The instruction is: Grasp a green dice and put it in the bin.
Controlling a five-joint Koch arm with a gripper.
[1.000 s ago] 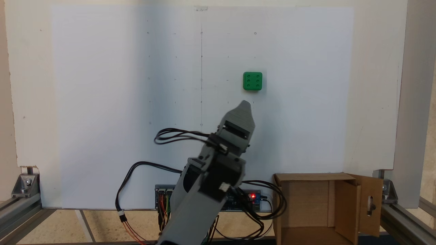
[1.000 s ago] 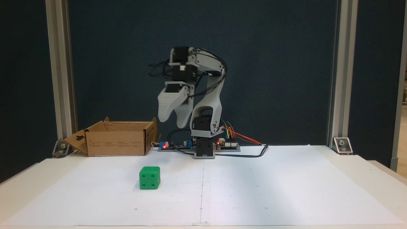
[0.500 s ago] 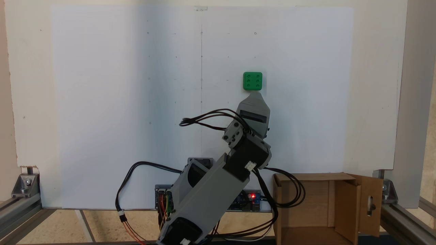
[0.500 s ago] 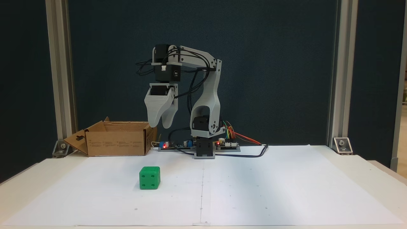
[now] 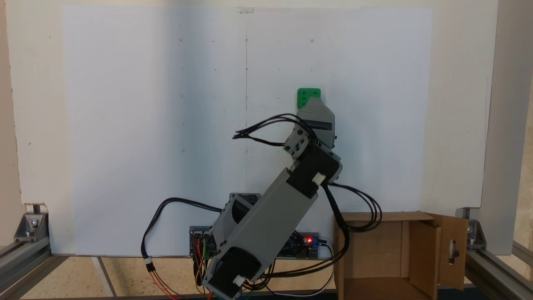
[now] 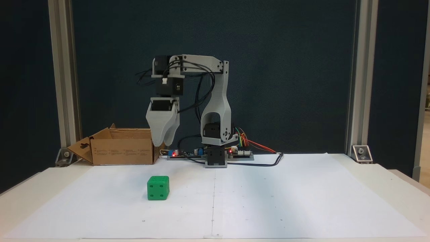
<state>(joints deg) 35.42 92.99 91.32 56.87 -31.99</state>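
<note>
Table [image 6: 302, 188] carries white paper sheet, everything placed relative to cardboard bin [image 6: 122, 151]. Task at start: nothing grasped, nothing in bin; reach, grasp, carry, drop all left. Arm [image 6: 215, 111]: upright from base beside bin, forearm level, wrist bent down. Gripper [image 6: 162, 144] high above paper, tips at bin-rim height in a fixed view, empty, jaws nearly together with slight gap. Green dice [image 6: 158, 188] on paper, in front of bin, well below gripper; in a fixed view gripper [image 5: 313, 100] overlaps green dice [image 5: 306, 95].

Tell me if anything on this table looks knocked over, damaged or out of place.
Nothing stands out. The green dice sits flat on the white paper, the bin stands upright with its flaps open, and the gripper hangs above the table, touching neither.
</note>
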